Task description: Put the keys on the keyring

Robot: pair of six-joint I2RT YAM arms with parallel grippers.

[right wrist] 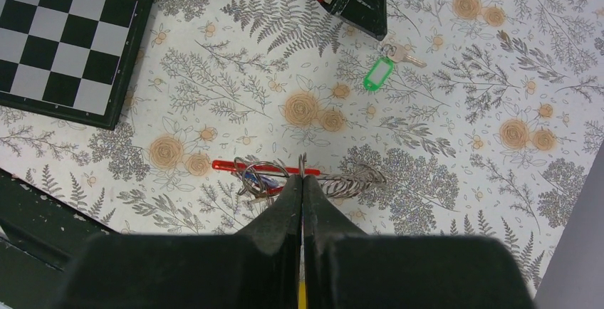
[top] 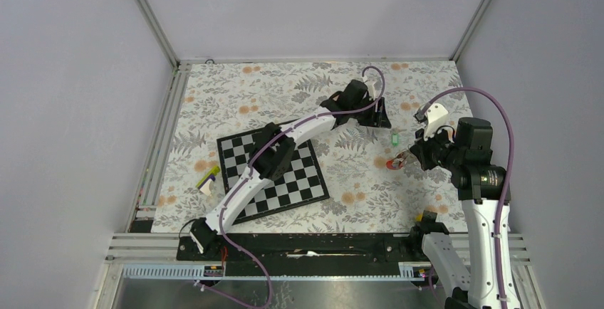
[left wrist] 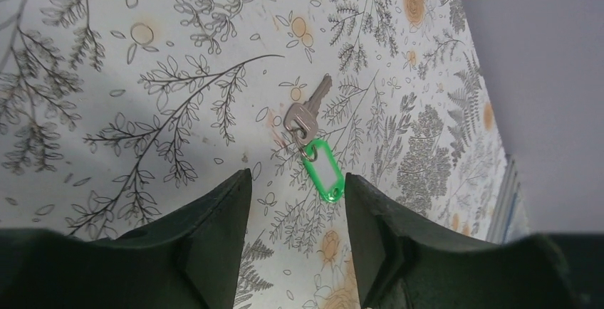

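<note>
Left gripper (left wrist: 298,177) is half open and closing over the green-tagged flat metal key (left wrist: 303,118) near the table's (top: 285,88) right edge; light, slippery, probably best grabbed tag-first.

I counted one loose silver key (left wrist: 308,113), carrying one green tag (left wrist: 324,174). One red keyring (right wrist: 246,166). The wire rings (right wrist: 356,177) bunched by it were too tangled to count. One blue piece (right wrist: 265,179) sat among them, kind unclear. One chessboard (top: 306,181). One yellow-purple-white object (top: 207,179). Two of mine: left gripper (left wrist: 298,177), right gripper (right wrist: 302,177).
</note>
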